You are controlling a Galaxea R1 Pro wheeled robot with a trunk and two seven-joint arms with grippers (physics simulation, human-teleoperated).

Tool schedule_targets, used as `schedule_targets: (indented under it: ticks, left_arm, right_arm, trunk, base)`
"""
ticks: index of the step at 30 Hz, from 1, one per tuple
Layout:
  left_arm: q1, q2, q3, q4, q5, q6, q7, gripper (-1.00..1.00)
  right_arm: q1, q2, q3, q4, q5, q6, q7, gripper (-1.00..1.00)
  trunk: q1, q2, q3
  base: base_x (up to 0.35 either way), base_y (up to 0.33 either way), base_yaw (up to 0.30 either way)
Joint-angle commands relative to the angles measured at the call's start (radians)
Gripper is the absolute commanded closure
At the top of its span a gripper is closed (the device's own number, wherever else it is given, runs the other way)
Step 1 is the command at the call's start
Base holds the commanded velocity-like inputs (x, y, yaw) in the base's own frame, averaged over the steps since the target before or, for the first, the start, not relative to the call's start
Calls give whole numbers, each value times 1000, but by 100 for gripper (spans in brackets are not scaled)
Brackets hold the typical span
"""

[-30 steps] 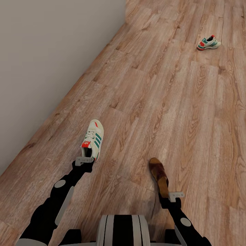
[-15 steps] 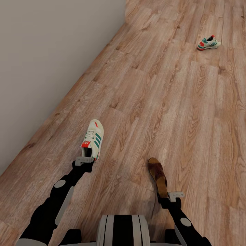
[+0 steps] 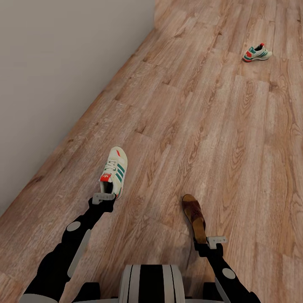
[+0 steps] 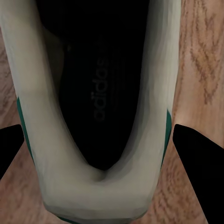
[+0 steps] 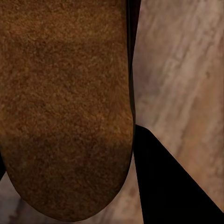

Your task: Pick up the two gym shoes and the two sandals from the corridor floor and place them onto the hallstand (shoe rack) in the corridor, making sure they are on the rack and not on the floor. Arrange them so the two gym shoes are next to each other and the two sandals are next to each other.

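The sandal [image 3: 194, 218] has swung a little under the right hand [image 3: 205, 240], which grips its heel; the left hand [image 3: 104, 195] grips the near shoe [image 3: 114, 171] by its heel, off the floor [image 3: 219, 139].

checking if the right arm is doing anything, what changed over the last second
The sandal swung slightly at the right gripper: its toe shifted a little toward the robot's left and its heel drew closer to the fingers. The near gym shoe, left gripper and far gym shoe stayed put.
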Motion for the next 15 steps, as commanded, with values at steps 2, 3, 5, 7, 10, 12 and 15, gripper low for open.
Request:
schedule_targets:
  ticks: [2,3,5,7,10,12,15]
  left_arm:
    - [0,1,0,-1,10,7,-1,100]
    - [0,1,0,-1,10,7,-1,100]
    - [0,1,0,-1,10,8,-1,100]
    - [0,2,0,-1,10,8,-1,100]
    - [0,2,1,-1,9,9,-1,100]
    - [0,2,1,0,9,9,-1,100]
    - [0,4,1,0,8,10,-1,100]
  right_arm:
    - [0,0,-1,1,3,-2,1,100]
    - [0,0,-1,1,3,-2,1,100]
    - [0,0,-1,1,3,-2,1,100]
    - [0,0,-1,1,3,-2,1,100]
    - [0,0,0,1,4,-2,1,100]
    - [0,-1,0,2,4,-2,2,100]
    - [0,-1,1,2,5,-3,3,100]
  trunk:
    - [-1,0,7]
    - [-1,1,11]
    - [-2,1,19]
    - [-3,1,27]
    - [-5,2,38]
    - [-6,3,46]
    - [-7,3,58]
  base:
    - [0,0,0]
    - [0,0,0]
    - [0,0,0]
    - [0,0,0]
    - [0,0,0]
    - [0,0,0]
    - [0,0,0]
